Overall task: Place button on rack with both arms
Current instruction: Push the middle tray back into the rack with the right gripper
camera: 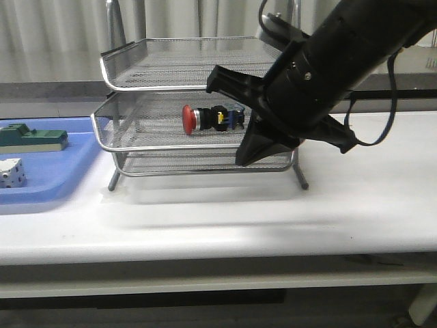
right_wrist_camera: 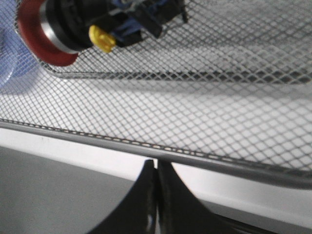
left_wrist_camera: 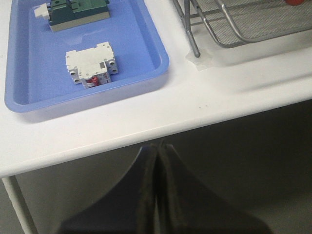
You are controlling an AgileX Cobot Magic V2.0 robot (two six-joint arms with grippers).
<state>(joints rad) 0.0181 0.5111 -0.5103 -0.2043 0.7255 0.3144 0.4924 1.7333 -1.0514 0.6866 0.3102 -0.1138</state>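
Note:
The button [camera: 208, 117], with a red head and a black body with blue and yellow bits, lies on its side on the middle tier of the silver wire-mesh rack [camera: 164, 147]. In the right wrist view the button [right_wrist_camera: 53, 29] rests on the mesh beyond the rack's front rim [right_wrist_camera: 219, 158]. My right gripper [right_wrist_camera: 157, 163] is shut and empty, just outside that rim; in the front view it [camera: 240, 158] is at the rack's front right, apart from the button. My left gripper [left_wrist_camera: 158, 146] is shut and empty, off the table's front edge, and does not show in the front view.
A flat blue tray [camera: 68, 164] stands left of the rack, holding a green block [camera: 31, 138] and a white cube with holes [camera: 12, 172]; both show in the left wrist view [left_wrist_camera: 78, 12] [left_wrist_camera: 91, 67]. A rack leg [left_wrist_camera: 194, 46] stands by the tray's corner.

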